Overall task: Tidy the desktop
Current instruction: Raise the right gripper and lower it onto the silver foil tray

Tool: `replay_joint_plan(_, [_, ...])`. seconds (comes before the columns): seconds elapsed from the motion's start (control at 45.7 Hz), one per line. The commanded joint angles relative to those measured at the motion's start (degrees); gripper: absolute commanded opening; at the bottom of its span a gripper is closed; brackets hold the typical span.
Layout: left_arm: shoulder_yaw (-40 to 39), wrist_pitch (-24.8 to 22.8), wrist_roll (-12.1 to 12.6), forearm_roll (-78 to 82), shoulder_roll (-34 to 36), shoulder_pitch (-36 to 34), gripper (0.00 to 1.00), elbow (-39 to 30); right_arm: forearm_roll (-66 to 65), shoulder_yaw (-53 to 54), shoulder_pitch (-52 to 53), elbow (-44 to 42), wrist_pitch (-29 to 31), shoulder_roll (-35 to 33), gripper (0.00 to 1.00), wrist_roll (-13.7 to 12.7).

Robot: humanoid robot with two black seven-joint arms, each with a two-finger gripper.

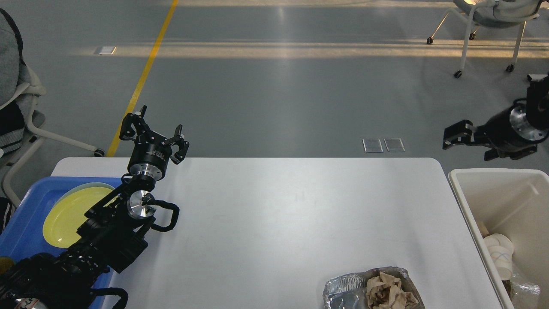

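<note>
The white desktop (pixel 274 214) fills the middle of the head view. A foil container (pixel 343 289) holding crumpled brown paper (pixel 388 292) sits at its front edge, right of centre. My left gripper (pixel 154 134) is open and empty, raised above the desktop's far left corner beside the tray. My right gripper (pixel 466 146) is open and empty, held in the air beyond the far edge of the cream bin (pixel 467 214), off the desktop's right end.
A blue tray (pixel 21 227) with a yellow plate (pixel 68 214) sits at the left under my left arm. The cream bin holds white paper cups (pixel 499 253) and clear wrapping. Chairs stand on the floor at far left and far right.
</note>
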Motion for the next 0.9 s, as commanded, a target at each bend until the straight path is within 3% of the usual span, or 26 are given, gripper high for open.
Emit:
replay_joint_plan(0.0, [0.00, 0.03, 0.00, 0.00, 0.00, 0.08, 1.00, 0.00, 2.87, 0.09, 10.11, 6.18, 6.32, 0.21, 1.00, 0.08])
replay_joint_plan(0.175, [0.00, 0.03, 0.00, 0.00, 0.00, 0.08, 1.00, 0.00, 7.61, 0.88, 23.29, 11.28, 15.72, 0.48, 1.00, 0.34])
replay_joint_plan(0.525, [0.00, 0.03, 0.00, 0.00, 0.00, -0.01, 1.00, 0.00, 14.73, 8.61, 37.11, 13.05, 15.89, -0.66, 1.00, 0.16])
replay_joint_plan(0.678, [0.00, 0.03, 0.00, 0.00, 0.00, -0.01, 1.00, 0.00, 13.51, 8.09, 35.27, 12.70, 15.89, -0.49, 1.00, -0.01])
replay_joint_plan(0.875, [0.00, 0.03, 0.00, 0.00, 0.00, -0.01, 1.00, 0.00, 0.07, 8.17, 19.64, 12.61, 15.89, -0.93, 1.00, -0.01])
